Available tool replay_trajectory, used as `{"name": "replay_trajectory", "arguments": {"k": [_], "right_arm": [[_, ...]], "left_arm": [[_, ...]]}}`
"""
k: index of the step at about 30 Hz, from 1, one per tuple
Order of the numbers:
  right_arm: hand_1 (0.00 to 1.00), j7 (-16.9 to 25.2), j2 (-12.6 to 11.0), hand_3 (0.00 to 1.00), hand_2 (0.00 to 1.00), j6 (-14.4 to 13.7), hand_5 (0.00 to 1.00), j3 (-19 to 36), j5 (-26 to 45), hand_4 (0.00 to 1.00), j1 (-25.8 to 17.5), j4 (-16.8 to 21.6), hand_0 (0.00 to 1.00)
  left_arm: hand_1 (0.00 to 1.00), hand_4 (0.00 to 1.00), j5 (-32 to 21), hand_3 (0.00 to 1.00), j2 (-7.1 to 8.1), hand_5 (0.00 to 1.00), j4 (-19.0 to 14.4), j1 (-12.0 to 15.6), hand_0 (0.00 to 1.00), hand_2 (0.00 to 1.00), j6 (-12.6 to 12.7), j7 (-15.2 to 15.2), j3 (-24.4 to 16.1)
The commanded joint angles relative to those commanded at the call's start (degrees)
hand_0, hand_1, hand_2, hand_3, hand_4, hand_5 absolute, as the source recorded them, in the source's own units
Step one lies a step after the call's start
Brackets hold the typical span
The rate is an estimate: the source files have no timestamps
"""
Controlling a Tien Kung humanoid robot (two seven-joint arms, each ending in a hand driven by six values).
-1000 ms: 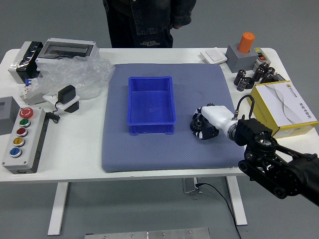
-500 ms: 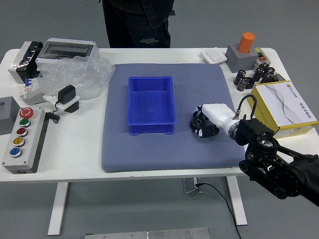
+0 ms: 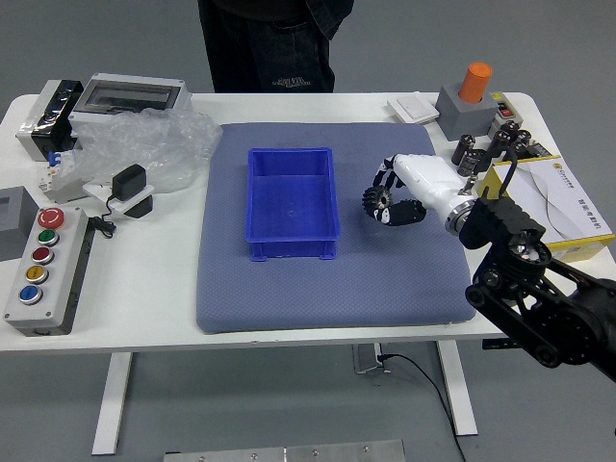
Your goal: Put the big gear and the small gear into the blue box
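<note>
Right hand (image 3: 418, 185) and dark gear (image 3: 376, 201) now farther toward table's far side than in earlier frame. Arm reaches in from right, elbow bent, hand pointing left over grey-blue mat (image 3: 318, 298). Fingers curl around gear, pinching it; big or small, cannot tell. Blue box (image 3: 291, 204) left of hand, apart. Person (image 3: 289, 48) stands beyond hand, past far edge.

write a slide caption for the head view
The robot's right hand holds a dark gear over the mat, to the right of the empty blue box.
</note>
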Motion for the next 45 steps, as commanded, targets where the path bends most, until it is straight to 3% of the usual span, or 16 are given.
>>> {"name": "replay_trajectory", "arguments": {"k": [7, 16, 28, 29, 34, 35, 40, 41, 45], "right_arm": [[0.542, -0.3, 1.3, 0.561, 0.507, 0.1, 0.097, -0.1, -0.1, 0.789, 1.3, 2.1, 0.652], [0.546, -0.6, 5.2, 0.564, 0.509, 0.2, 0.097, -0.5, -0.4, 0.788, 4.0, 3.0, 0.652], [0.549, -0.6, 11.8, 0.567, 0.510, 0.3, 0.094, -1.5, 0.1, 0.789, 5.4, -0.3, 0.652], [0.566, -0.8, 12.1, 0.624, 0.558, 0.7, 0.242, -1.5, 0.2, 0.656, 5.4, -0.6, 0.663], [0.566, -2.5, 13.3, 0.624, 0.558, 3.1, 0.242, -0.8, 1.6, 0.656, 5.5, -2.4, 0.663], [0.624, -2.8, 13.4, 0.854, 0.726, 3.6, 0.376, -0.6, 1.9, 0.819, 5.5, -2.6, 0.665], [0.624, -3.5, 13.8, 0.854, 0.726, 4.9, 0.376, 0.3, 2.7, 0.819, 5.6, -3.6, 0.665], [0.649, -3.6, 13.9, 0.914, 0.800, 5.0, 0.406, 0.5, 2.8, 0.847, 5.6, -3.7, 0.698], [0.649, -3.7, 14.1, 0.914, 0.800, 5.4, 0.406, 1.0, 2.9, 0.847, 5.7, -3.9, 0.698]], "left_arm": [[0.680, 0.435, 0.1, 0.703, 0.04, 0.019, 0.0, 0.1, 0.730, 0.702, 0.0, 0.0, -0.1], [0.679, 0.435, 0.2, 0.704, 0.16, 0.019, 0.0, 0.2, 0.730, 0.701, 0.0, 0.1, 0.0], [0.679, 0.436, 0.4, 0.704, 0.10, 0.018, 0.0, 0.1, 0.730, 0.700, -0.1, 0.1, 0.0], [0.679, 0.436, 0.4, 0.704, 0.09, 0.018, 0.0, 0.1, 0.730, 0.698, -0.1, 0.1, 0.0], [0.679, 0.436, 0.4, 0.704, 0.05, 0.018, 0.0, 0.1, 0.730, 0.698, -0.1, 0.1, 0.0], [0.679, 0.437, 0.4, 0.703, 0.04, 0.017, 0.0, 0.1, 0.730, 0.698, -0.1, 0.1, 0.1], [0.679, 0.437, 0.4, 0.703, 0.03, 0.017, 0.0, 0.1, 0.730, 0.698, 0.0, 0.1, 0.1], [0.680, 0.437, 0.4, 0.704, 0.03, 0.017, 0.0, 0.1, 0.730, 0.700, -0.1, 0.1, 0.1], [0.680, 0.437, 0.5, 0.704, -0.01, 0.017, 0.0, 0.0, 0.730, 0.700, -0.1, 0.1, 0.0]]}}
